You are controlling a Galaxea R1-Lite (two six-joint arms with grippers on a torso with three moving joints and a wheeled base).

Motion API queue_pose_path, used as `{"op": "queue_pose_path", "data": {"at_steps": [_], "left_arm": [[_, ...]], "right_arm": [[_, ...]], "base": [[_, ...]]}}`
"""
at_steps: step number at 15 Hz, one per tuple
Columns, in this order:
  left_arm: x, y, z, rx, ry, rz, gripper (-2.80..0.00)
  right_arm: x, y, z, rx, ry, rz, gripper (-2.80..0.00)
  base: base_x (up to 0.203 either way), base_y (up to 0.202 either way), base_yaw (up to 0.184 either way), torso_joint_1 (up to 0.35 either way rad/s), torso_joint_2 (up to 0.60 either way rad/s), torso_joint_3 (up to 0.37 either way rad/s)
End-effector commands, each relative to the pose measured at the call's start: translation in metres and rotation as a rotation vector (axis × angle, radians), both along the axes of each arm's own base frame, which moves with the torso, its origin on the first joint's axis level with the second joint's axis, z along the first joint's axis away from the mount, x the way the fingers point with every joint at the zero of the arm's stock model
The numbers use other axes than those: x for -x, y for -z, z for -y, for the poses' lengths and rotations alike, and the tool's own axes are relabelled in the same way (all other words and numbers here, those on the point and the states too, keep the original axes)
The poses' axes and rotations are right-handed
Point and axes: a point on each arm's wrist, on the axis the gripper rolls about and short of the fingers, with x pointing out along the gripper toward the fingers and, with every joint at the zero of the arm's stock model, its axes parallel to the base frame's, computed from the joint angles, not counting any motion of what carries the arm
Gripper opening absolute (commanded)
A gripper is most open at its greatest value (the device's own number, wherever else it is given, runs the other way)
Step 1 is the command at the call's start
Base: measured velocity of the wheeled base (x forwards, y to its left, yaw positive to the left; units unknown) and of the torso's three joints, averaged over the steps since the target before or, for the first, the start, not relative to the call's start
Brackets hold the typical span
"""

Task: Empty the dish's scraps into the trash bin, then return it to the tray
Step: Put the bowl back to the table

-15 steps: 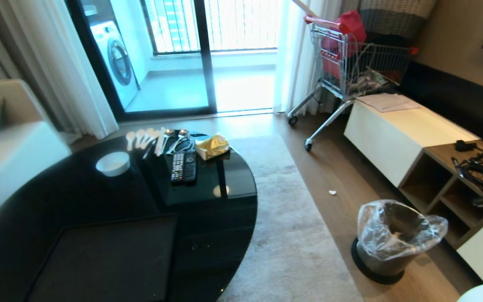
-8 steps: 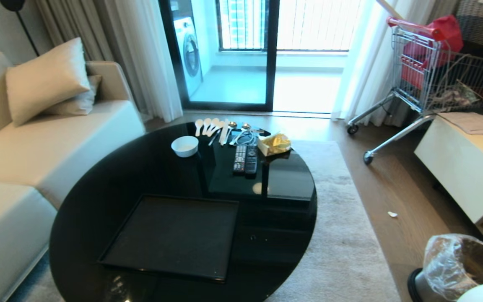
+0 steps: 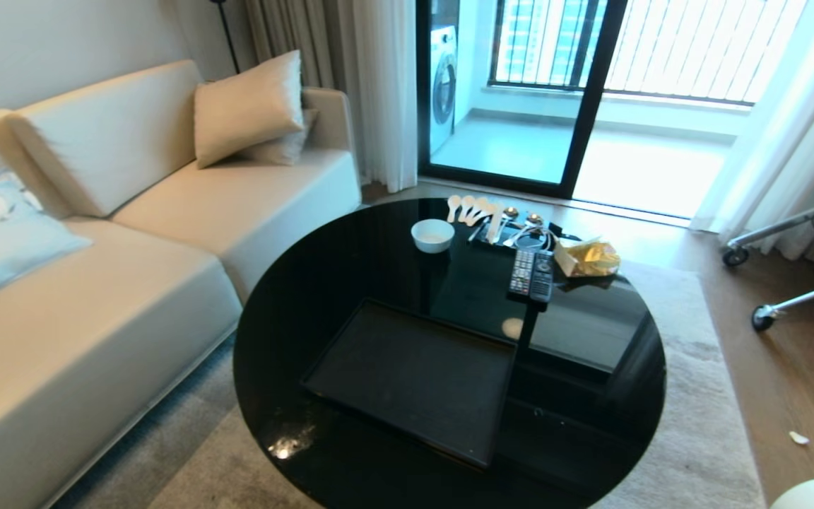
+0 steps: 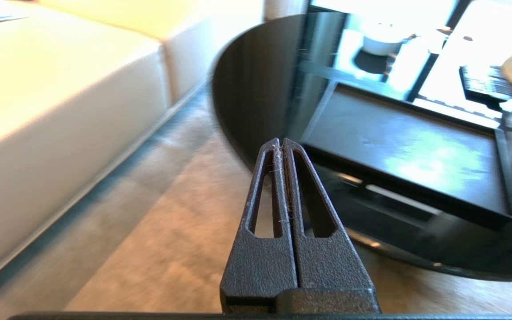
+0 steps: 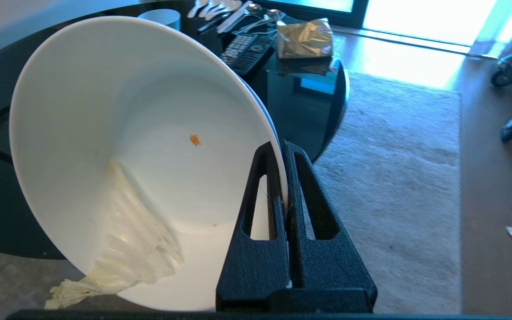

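Living room: a cream sofa [image 3: 131, 268] sits beside a round black table [image 3: 322, 276], and sliding glass doors let in bright light. On the table lies the tray [image 3: 414, 378], flat and black, with nothing on it. Past the tray stand a small bowl [image 3: 432, 235], some spoons [image 3: 474, 210], two remotes [image 3: 531, 274] and a yellow packet [image 3: 591, 257].

The right gripper [image 5: 282, 149] is pinched tight on the rim of the dish [image 5: 118, 133], one finger inside and one outside. The dish hangs tipped on its side, over the rug [image 5: 394, 178] near the table edge. A wet tissue [image 5: 122, 249] clings to the low side and droops over the rim. One tiny orange bit [image 5: 195, 139] sticks further up. Most scraps look gone, so the next job is likely to put the dish down on the tray. The bin is not in sight in any view.

The left gripper [image 4: 281, 146] is clamped closed with nothing in it, and hangs near the table edge.

The dish looks hard, shiny and slippery, and probably breaks if it drops. It is held only by a thin bit of rim, so it could swing or slip. The rim is the only good place to hold it, so it should go down slowly and flat. The tissue is soft and light; it may fall off on the way, though I cannot tell how firmly it sticks.
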Motion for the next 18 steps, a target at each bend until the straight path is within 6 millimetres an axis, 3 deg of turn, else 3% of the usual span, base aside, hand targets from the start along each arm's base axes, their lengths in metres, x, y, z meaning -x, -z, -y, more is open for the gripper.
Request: {"op": "queue_pose_path", "data": {"at_steps": [1,4,18], "left_arm": [[0.0000,0.0000,0.0000,0.002,-0.001,0.001,-2.80],[0.0000,0.0000,0.0000,0.002,-0.001,0.001,-2.80],[0.0000,0.0000,0.0000,0.001,-0.001,0.001,-2.80]], "right_arm": [[-0.0001,-0.0002,0.0000,0.000,0.001,0.000,-2.80],[-0.0001,-0.0002,0.0000,0.000,0.001,0.000,-2.80],[0.0009,-0.0057,-0.0002,0.040,-0.009,-0.027,-2.80]], "base": [[0.001,-0.013,0.153,0.002,0.00,0.007],[0.002,-0.007,0.093,0.000,0.00,0.004],[0.000,0.000,0.000,0.000,0.00,0.000]]}}
